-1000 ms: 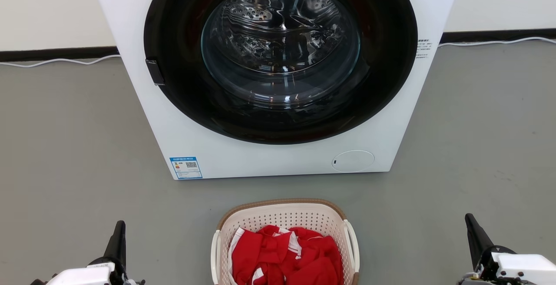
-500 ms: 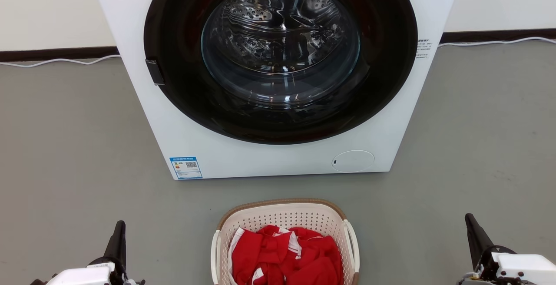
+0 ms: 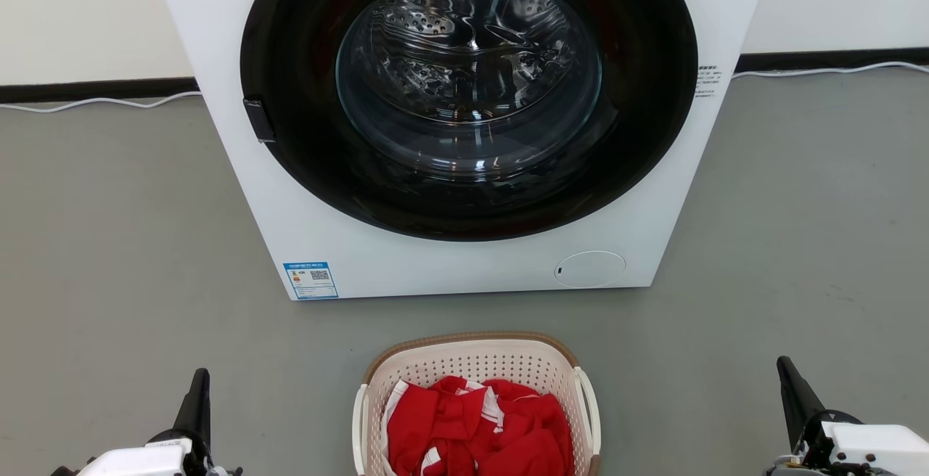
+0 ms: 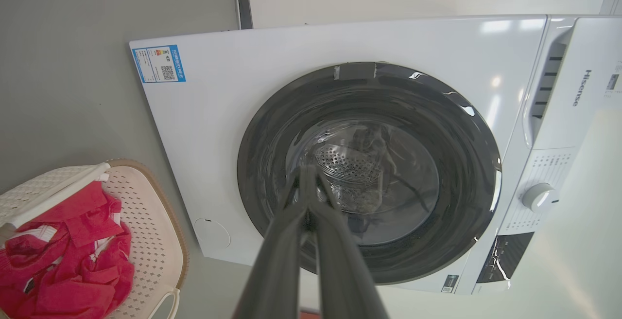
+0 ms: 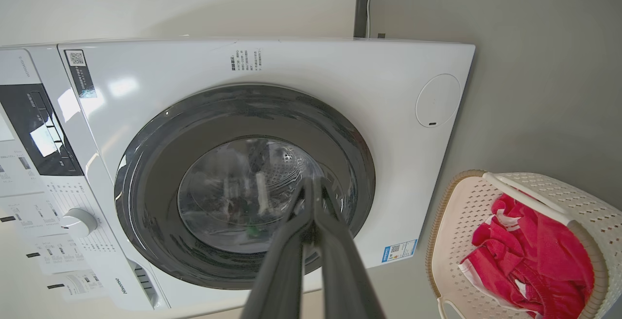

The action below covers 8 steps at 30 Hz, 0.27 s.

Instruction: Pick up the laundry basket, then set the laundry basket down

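Observation:
The laundry basket point(image 3: 472, 361), cream perforated plastic with a brown rim and white side handles, stands on the grey floor at the bottom middle of the head view, holding red clothes point(image 3: 479, 425). It also shows in the left wrist view point(image 4: 150, 221) and the right wrist view point(image 5: 466, 212). My left gripper point(image 3: 199, 378) is at the lower left, well apart from the basket, fingers together and holding nothing. My right gripper point(image 3: 785, 367) is at the lower right, also clear of the basket and shut. In both wrist views the fingertips point(image 4: 307, 170) point(image 5: 313, 183) meet.
A white front-loading washing machine point(image 3: 305, 229) with a dark round door point(image 3: 468, 91) shut stands just beyond the basket. A white cable point(image 3: 94, 102) runs along the wall's base. Grey floor point(image 3: 131, 258) lies on both sides of the machine and basket.

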Tool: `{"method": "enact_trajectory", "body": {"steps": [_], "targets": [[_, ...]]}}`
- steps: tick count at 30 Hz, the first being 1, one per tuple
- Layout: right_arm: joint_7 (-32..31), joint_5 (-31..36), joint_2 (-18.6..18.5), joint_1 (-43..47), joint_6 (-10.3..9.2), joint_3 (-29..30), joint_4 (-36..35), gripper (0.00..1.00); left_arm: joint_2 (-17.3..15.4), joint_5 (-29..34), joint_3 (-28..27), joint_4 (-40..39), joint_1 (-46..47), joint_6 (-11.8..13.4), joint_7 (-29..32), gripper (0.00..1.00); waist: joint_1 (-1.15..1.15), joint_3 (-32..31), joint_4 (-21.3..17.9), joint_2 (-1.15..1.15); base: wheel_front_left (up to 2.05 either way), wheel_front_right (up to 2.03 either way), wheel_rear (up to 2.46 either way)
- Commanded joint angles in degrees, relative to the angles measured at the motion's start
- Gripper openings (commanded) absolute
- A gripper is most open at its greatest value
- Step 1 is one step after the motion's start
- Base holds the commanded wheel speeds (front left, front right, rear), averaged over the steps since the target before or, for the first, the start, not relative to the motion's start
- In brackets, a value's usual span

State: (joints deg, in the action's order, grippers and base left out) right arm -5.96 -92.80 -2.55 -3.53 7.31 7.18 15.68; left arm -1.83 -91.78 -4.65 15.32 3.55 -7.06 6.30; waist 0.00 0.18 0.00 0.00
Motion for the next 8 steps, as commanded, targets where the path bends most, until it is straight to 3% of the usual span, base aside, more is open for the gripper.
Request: {"method": "enact_trajectory", "body": {"steps": [1, 8], "targets": [[-0.3, 0.4, -0.5, -2.6, 0.18, -0.9, -1.7, 0.00, -1.0, -0.4, -1.9, -1.3, 2.6, -0.4, 0.2, 0.00, 0.00, 0.0, 0.0, 0.00, 0.00, 0.00, 0.00], [-0.4, 0.5, -0.5, -2.6, 0.18, -0.9, -1.7, 0.00, -1.0, -0.4, -1.9, -1.3, 2.6, -0.4, 0.2, 0.00, 0.00, 0.0, 0.0, 0.00, 0.00, 0.00, 0.00]]}}
